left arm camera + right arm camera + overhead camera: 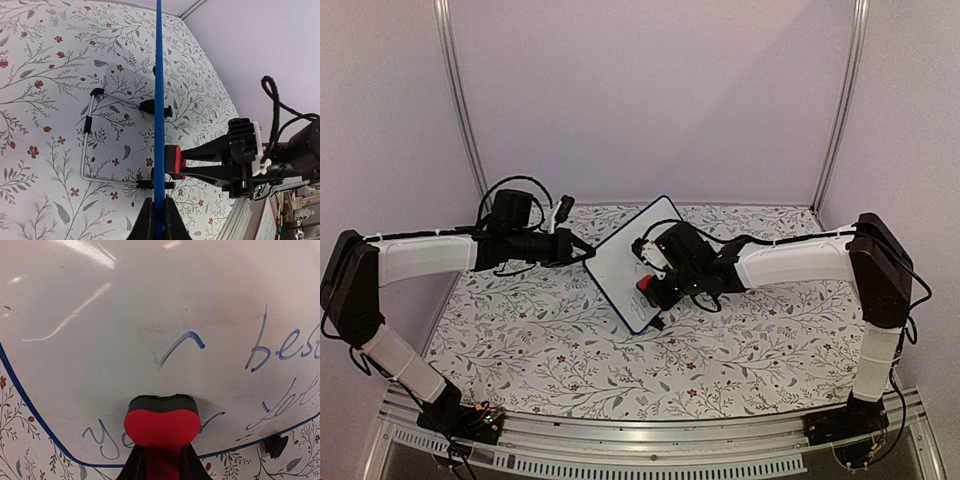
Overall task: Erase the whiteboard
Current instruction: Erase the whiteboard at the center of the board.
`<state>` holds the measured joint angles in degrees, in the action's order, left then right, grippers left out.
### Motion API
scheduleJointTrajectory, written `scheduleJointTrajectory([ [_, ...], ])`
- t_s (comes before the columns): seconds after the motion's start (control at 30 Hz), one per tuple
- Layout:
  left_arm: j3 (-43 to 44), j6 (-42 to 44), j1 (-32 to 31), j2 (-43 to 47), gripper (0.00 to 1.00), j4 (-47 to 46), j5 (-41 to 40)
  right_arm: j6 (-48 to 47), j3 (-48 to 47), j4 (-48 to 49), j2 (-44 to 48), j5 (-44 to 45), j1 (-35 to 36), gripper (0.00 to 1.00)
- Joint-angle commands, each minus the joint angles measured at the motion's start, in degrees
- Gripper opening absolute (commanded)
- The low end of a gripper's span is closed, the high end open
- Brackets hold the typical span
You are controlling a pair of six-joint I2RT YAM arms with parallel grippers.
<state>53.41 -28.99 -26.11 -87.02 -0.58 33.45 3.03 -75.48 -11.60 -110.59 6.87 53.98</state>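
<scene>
The whiteboard (620,268) stands tilted at the table's middle, white with a blue frame. My left gripper (582,252) is shut on its left edge; in the left wrist view the frame (159,100) runs edge-on between my gripper's fingers (159,220). My right gripper (653,283) is shut on a red eraser (646,287) with a black felt face, pressed against the board. In the right wrist view the eraser (162,422) touches the board (150,315) near its lower edge, with blue handwriting beside it and a wiped patch above.
The table has a floral cloth (550,350). A wire stand (87,145) with black feet props the board from behind. Pale walls and metal posts (458,100) close in the back and sides.
</scene>
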Motion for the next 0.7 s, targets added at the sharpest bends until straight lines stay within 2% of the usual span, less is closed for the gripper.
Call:
scheduleJointTrajectory([
  [0.0, -0.15, 0.05, -0.21, 1.16, 0.04, -1.79, 2.62, -0.14, -3.15, -1.51, -0.78, 0.11, -1.17, 0.04],
  [0.37, -0.06, 0.11, -0.15, 1.24, 0.04, -1.79, 2.73, -1.88, -11.39, -3.48, -3.56, -1.20, -2.56, 0.05],
  [0.67, -0.13, -0.08, -0.07, 1.18, 0.04, -1.90, 2.87, -0.07, -2.79, -0.93, -1.17, -2.77, -2.56, 0.05],
])
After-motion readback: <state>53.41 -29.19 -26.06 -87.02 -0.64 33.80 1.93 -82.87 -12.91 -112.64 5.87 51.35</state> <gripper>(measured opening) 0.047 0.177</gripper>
